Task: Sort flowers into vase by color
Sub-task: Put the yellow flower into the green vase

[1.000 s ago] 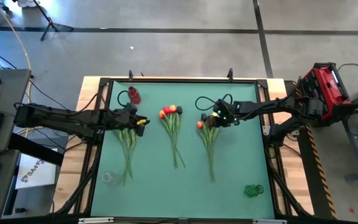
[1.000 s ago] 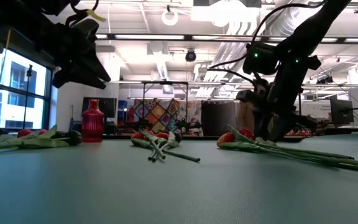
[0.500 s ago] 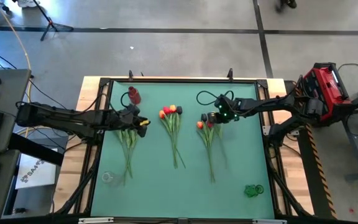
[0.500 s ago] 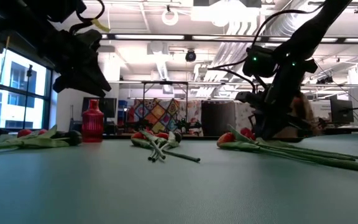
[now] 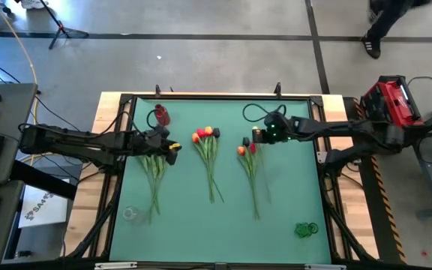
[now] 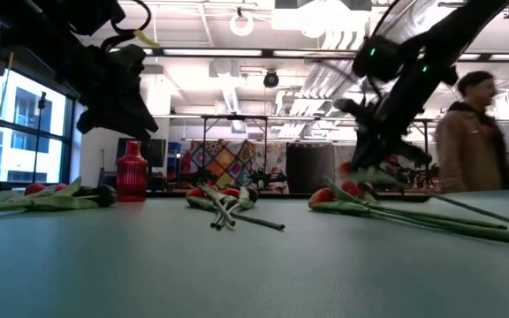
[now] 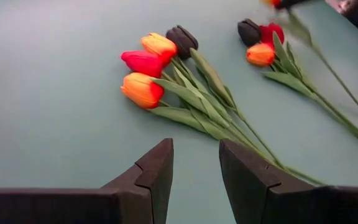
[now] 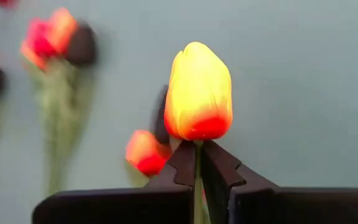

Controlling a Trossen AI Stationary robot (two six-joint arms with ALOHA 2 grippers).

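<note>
Because the grip is just under the head, the orange-yellow tulip slants between the closed fingers of the right gripper, and its long stem can hang free, which I judge makes it easier to lower into a vase. This gripper is lifted above the right bunch of tulips, to the right of the red vase. A middle bunch lies between them on the mat, and a left bunch lies just below the red vase. The left gripper hovers over the left bunch, close to the red vase, with its fingers apart and nothing between them; it seems to wait.

A clear vase and a green vase stand further from the red vase, at the two near corners, probably one vase for each colour.

All this is on a green mat on a wooden table. Behind the table is a large workshop room, where a person walks past.
</note>
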